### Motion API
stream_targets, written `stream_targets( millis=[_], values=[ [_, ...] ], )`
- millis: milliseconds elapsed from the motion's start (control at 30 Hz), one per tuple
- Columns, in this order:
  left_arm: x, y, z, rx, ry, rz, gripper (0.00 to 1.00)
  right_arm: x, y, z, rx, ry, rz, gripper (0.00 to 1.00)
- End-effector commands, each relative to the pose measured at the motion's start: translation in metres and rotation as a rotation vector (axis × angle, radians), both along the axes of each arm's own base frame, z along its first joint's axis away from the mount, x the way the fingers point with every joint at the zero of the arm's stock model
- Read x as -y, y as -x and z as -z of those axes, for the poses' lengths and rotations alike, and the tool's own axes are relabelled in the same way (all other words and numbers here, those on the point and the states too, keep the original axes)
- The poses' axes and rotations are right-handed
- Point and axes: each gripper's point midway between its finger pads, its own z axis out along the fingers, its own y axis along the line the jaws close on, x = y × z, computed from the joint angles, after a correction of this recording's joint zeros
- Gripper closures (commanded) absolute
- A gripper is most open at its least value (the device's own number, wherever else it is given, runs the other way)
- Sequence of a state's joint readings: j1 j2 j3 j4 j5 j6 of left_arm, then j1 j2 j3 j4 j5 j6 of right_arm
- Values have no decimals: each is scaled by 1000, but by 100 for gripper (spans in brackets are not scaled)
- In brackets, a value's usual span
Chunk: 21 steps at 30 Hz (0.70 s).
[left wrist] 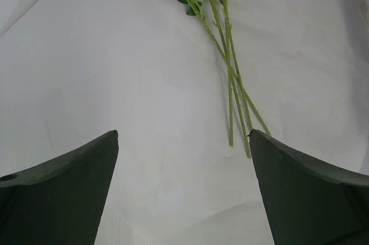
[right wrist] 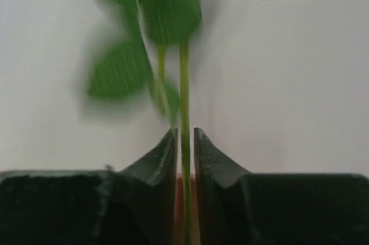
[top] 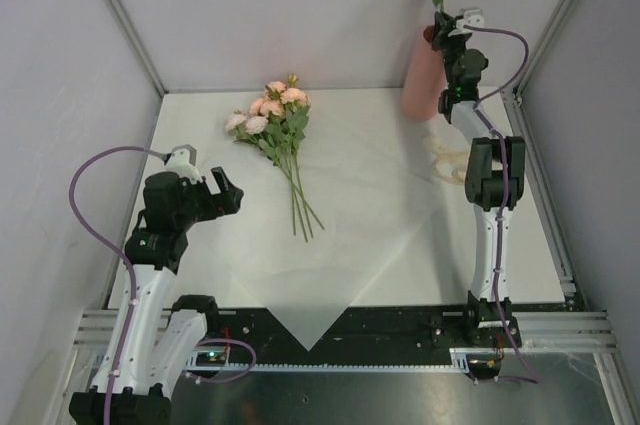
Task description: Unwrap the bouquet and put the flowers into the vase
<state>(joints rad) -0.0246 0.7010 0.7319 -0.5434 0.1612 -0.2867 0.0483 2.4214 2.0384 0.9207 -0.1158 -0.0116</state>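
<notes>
**Status: one stem at the vase, the rest on the paper**

1. My left gripper (top: 224, 193) hovers over the near left part of the white paper (top: 400, 225), jaws spread wide and holding nothing. In its wrist view the two dark fingertips (left wrist: 86, 170) show. The rest of the gripper is cut off.
2. The flowers (top: 275, 115) lie flat on the paper in a loose bunch, blooms toward the far wall and stem ends toward me. The left wrist view shows only their stems (left wrist: 230, 83) and lowest leaves. The blooms are out of frame.
3. My right gripper (top: 455, 30) is raised at the mouth of the vase (top: 422, 85), which stands upright in the far right corner.
4. One leafy stem (right wrist: 184, 83) passes between its jaws, which stand very narrow. I cannot tell whether the pads press the stem or merely flank it.
5. The leaves are blurred, and the stem's top is cut off in both views.
6. My fingers hide part of the vase rim.
</notes>
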Motion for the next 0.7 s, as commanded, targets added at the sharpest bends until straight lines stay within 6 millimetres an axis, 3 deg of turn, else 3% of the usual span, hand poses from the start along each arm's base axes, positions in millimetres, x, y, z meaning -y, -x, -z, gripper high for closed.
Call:
stream_targets(
  millis=[0, 167, 367, 500, 667],
  values=[
    [0, -4, -8, 39, -4, 10, 0, 7, 46, -92, 137, -20, 22, 74],
    [0, -3, -11, 51, -4, 8, 0, 0, 65, -106, 113, -6, 20, 61],
    [0, -2, -11, 52, -1, 12, 0, -2, 85, -115, 64, -15, 65, 36],
    [0, -1, -13, 61, 0, 11, 0, -8, 103, -118, -11, -39, 66, 31],
    [1, -1, -15, 69, 2, 15, 0, -40, 126, -106, -255, -142, 6, 32]
  ],
)
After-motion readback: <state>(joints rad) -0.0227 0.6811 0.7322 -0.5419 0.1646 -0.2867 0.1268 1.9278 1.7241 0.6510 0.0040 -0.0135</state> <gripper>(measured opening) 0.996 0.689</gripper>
